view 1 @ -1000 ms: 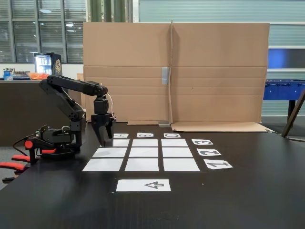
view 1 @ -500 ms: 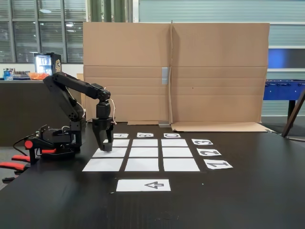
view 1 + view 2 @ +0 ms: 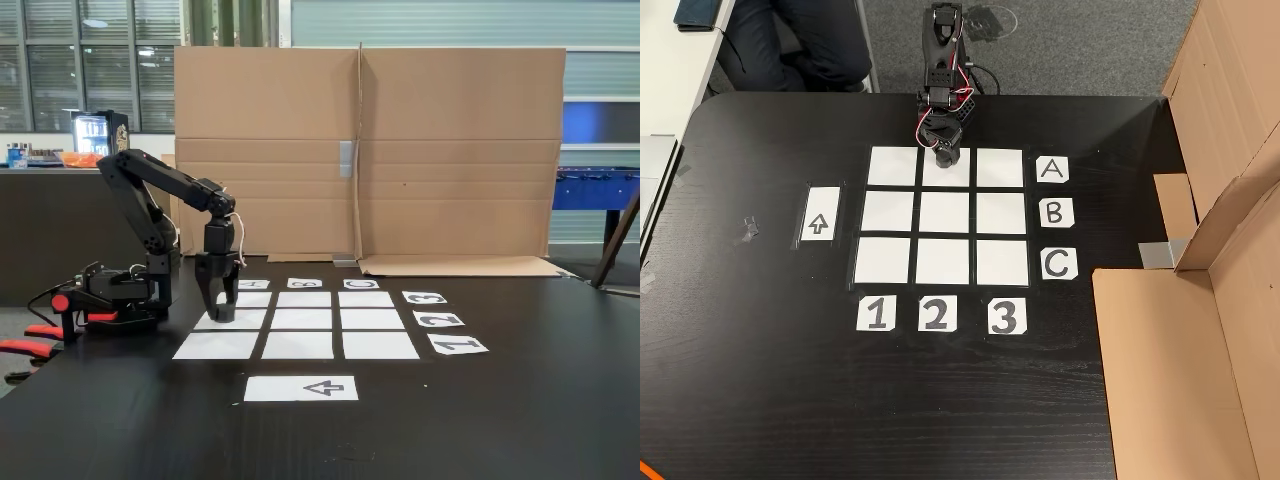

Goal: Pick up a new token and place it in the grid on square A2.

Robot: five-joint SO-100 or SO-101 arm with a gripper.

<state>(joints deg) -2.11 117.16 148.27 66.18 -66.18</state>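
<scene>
My gripper (image 3: 220, 312) points straight down at the left column of the grid (image 3: 305, 320), its fingertips at the paper. A small black token (image 3: 221, 313) sits between the fingers, and the gripper is shut on it. In the other view the gripper (image 3: 945, 152) and the token (image 3: 945, 157) stand over the far edge of square A2 (image 3: 950, 176), the middle square of the row beside label A (image 3: 1051, 170) and in line with label 2 (image 3: 935, 314). I cannot tell whether the token touches the paper.
A white sheet with an arrow (image 3: 820, 213) lies beside the grid. A tall cardboard wall (image 3: 370, 150) stands behind the table, with cardboard flaps (image 3: 1180, 330) on it. The arm's base (image 3: 110, 295) sits at the table's left edge. A person's legs (image 3: 810, 40) show beyond the table.
The arm has reached forward and lowered. The gripper came down from above the far left square to the middle left square, carrying the token.
</scene>
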